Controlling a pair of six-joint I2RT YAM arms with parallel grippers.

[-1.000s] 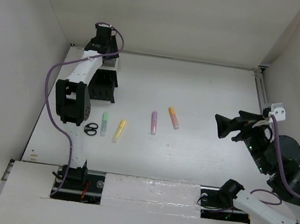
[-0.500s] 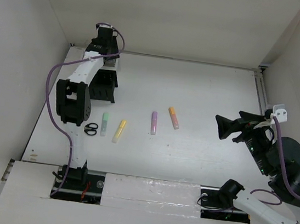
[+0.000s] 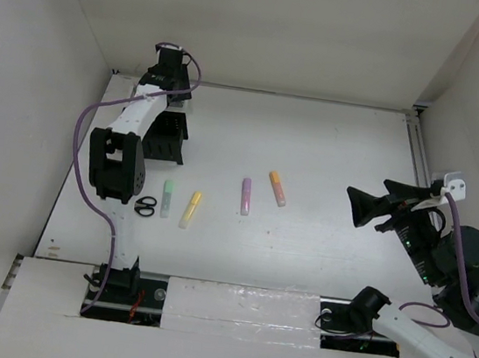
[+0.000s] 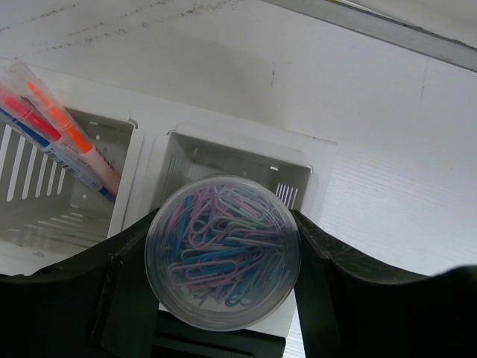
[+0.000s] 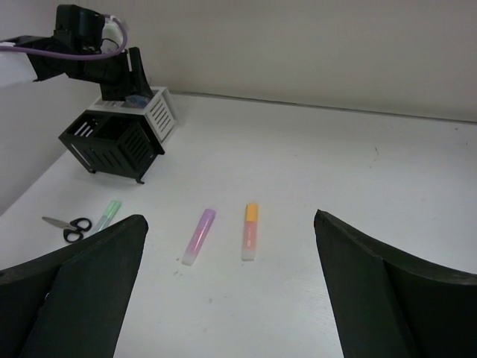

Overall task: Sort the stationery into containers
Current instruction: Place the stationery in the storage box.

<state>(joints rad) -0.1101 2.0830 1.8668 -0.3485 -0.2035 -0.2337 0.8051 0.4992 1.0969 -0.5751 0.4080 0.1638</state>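
Stationery item in hand: a round clear tub of paper clips, pastel pink, blue and green. My left claw is clenched on it, one black finger on each side. That arm reaches to the far left corner of the table. There I hold the tub above the white organiser, over the compartment beside the one with the pens. Those pens, orange-red and blue, lean against the corner of their compartment. I cannot tell whether the tub touches the rim below it.

Just near of the white organiser stands the black organiser; the arm hides part of it from above.

On the open table lie the black-handled scissors, nearest the left edge. The green marker lies just right of them, then the yellow marker. Further right and a little farther back, the purple marker and the orange marker lie close together, not touching.

My right claw hangs over the right side of the table, fingers spread wide with nothing between them, well apart from the markers.
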